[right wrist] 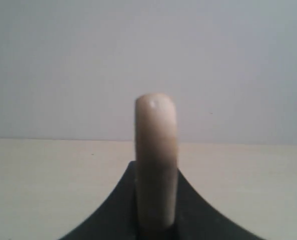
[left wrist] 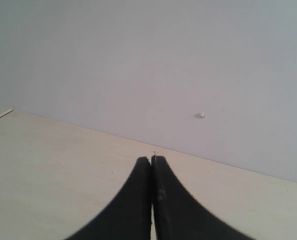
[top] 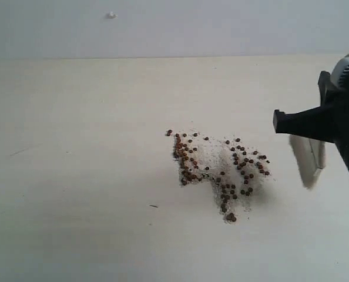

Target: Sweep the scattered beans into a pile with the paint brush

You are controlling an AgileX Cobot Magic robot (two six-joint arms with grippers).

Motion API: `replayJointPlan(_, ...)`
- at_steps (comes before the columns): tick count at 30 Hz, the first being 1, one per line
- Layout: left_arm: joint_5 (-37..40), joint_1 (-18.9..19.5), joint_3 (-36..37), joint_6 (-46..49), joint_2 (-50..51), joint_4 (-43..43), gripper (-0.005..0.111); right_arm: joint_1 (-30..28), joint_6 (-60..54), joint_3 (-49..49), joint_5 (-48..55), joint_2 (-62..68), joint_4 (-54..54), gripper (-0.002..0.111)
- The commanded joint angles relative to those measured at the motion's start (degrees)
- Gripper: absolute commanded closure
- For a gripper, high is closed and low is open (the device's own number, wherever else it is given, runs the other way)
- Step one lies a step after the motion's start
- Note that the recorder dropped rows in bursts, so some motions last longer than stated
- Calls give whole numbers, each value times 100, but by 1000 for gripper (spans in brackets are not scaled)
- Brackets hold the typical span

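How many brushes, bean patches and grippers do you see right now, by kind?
Paint brush: 1
Bean patch: 1, spread loose
Grippers: 2, left gripper shut and empty, right gripper holding the brush
Total: 4

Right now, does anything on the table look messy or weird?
Yes. The beans are spilled in a loose, ragged patch with white grains in the middle of the table, not a neat pile. The paint brush, gripped by the right hand, hangs to their right, not touching them.
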Motion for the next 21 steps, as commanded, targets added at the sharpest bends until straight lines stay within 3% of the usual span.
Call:
replayJointPlan(1,27,15,17,-6,-20,-26,107,-690,-96,-1,-92,129,-372,108)
replayJointPlan(7,27,15,17,-6,-20,-26,107,-1146,-1249,-466,-45,162,-47,108)
replayJointPlan(15,27,15,17,-6,-20,-26,107,-2285,-2252,-1186,1852,162,317,108)
replayJointPlan(17,27,15,17,-6,-20,-26,107,-2571,-2226,-1204,2230,162,162,108)
replayJointPlan(21,27,15,17,-6,-20,-26,107,-2983,-575,-1054,2584,173,-1008,108)
